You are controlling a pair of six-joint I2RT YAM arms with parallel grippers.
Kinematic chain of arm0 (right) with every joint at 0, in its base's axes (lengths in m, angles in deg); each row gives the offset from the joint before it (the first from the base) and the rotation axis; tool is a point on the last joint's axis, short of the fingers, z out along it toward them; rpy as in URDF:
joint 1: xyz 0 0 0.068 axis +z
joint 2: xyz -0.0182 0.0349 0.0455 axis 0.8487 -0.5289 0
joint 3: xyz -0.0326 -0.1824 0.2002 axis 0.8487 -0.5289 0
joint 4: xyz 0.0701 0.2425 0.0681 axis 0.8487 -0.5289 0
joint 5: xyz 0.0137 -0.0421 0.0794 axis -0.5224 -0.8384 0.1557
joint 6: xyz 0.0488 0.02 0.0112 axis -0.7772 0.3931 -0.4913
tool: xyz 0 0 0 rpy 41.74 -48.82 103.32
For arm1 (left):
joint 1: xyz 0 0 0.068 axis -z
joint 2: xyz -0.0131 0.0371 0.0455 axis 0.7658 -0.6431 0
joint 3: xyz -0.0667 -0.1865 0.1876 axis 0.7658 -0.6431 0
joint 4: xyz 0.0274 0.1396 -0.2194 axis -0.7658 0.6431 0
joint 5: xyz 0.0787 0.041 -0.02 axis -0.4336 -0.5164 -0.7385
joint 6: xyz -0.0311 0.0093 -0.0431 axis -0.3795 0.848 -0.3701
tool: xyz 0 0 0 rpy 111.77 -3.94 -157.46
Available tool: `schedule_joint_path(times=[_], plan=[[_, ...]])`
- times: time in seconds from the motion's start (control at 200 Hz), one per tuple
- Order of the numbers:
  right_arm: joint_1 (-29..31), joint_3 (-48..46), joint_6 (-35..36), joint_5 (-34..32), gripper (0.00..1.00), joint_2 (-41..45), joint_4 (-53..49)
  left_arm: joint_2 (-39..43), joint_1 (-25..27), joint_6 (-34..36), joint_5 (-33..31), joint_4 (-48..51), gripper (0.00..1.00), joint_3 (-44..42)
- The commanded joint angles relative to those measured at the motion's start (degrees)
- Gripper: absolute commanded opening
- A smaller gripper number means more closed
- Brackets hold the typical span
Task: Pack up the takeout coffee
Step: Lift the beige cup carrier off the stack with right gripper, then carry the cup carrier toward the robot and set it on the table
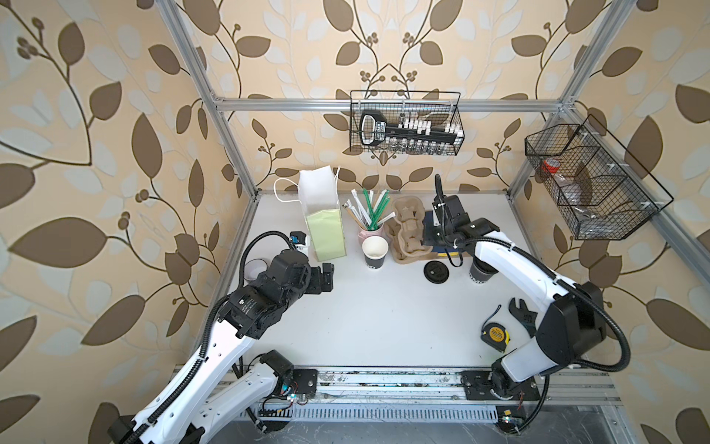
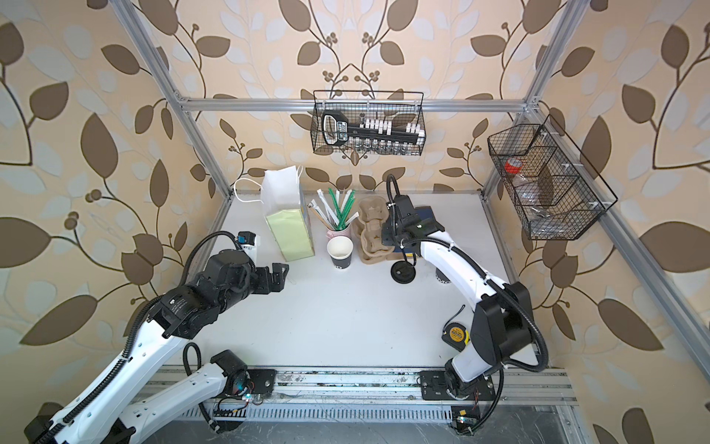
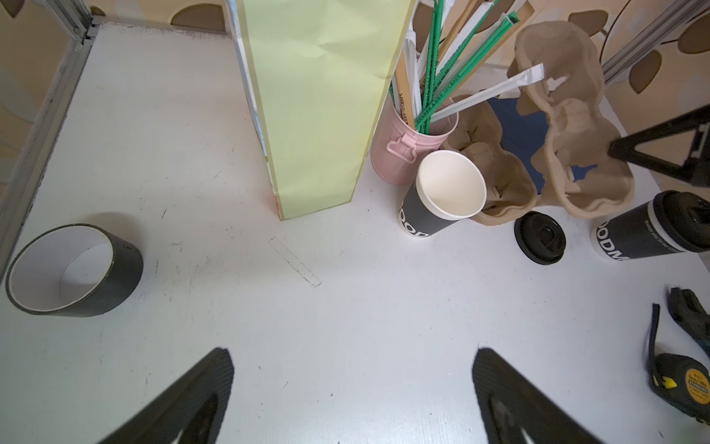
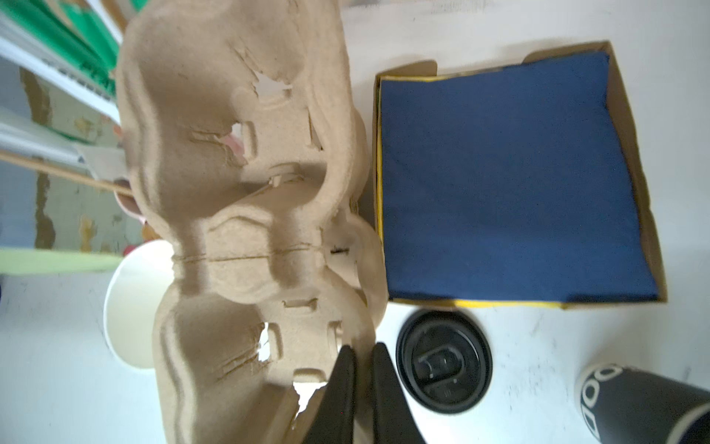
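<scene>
Two black cups (image 3: 442,192), two pulp carriers (image 3: 572,127), one loose lid (image 3: 539,238), one bag (image 3: 319,96), one tape measure (image 3: 684,384).

Bare table (image 1: 384,319) before open cup (image 1: 374,251), paper bag (image 1: 326,238), straw cup (image 1: 370,231), carrier (image 1: 407,221) crowding behind

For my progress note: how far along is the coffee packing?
Done: one black cup is capped. In hand: the right gripper is shut on a pulp carrier. Left: the other cup is open, a loose lid on the table; both cups stand outside the paper bag; the left gripper is open.
</scene>
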Motion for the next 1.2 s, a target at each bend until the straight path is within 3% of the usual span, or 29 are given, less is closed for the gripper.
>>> schedule_joint_path(times=[0.0, 0.25, 0.445, 0.7, 0.84, 1.195], plan=[[2.9, -7.1, -2.1, -0.7, 0.12, 7.3, -0.9, 0.4, -0.4, 0.8, 0.4, -1.6, 0.99, 0.2], [7.5, -25.7, -8.0, -3.3, 0.13, 25.4, -3.9, 1.5, -0.4, 0.5, 0.0, -1.6, 0.99, 0.1], [11.0, -34.6, -13.8, -6.1, 0.13, 35.2, -7.6, 1.8, -0.4, 0.4, 0.1, -1.5, 0.99, 0.1], [17.2, -39.6, -19.3, -9.5, 0.14, 35.3, -7.9, 2.3, -0.4, 0.3, -0.3, -1.2, 0.99, -0.1], [17.5, -40.3, -19.5, -10.1, 0.16, 37.3, -8.0, 2.7, -0.4, 0.2, -0.4, -1.3, 0.99, -0.3], [17.5, -32.6, -16.0, -12.7, 0.5, 38.6, -12.3, 2.5, -0.4, 0.2, 0.1, -1.5, 0.99, -0.1]])
